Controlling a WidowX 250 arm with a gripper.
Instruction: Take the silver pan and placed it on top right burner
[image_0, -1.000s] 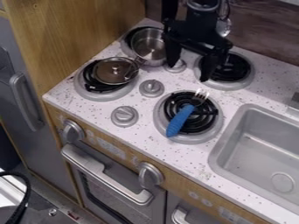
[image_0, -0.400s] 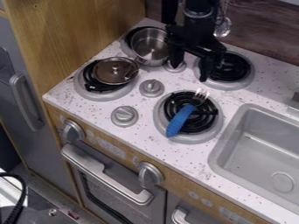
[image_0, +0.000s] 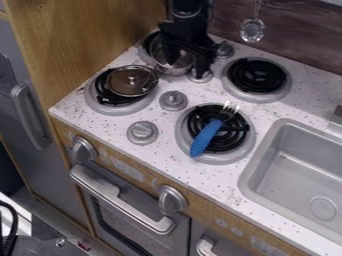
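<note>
Reach for Silver Pan, Top Right Burner Awaits

In the camera view, the black gripper (image_0: 187, 66) hangs over the silver pan (image_0: 175, 71) at the toy stove's top left burner (image_0: 145, 46), its fingers spread apart and gripping nothing. One finger is over the pan; the other hangs toward its right side, near a small knob (image_0: 200, 75). Whether either touches the metal cannot be told. The step in hand appears to be lining up the grasp, with lift and transfer still to do. The next move likely calls for settling the fingers astride the pan's wall, closing them, then raising it clear of the lidded pot (image_0: 127, 81) just beside it. From there, the route runs right to the top right burner (image_0: 257, 75), its black coil bare. A blue-handled fork (image_0: 207, 136) lies across the lower right burner (image_0: 234, 145), off that path.
</note>
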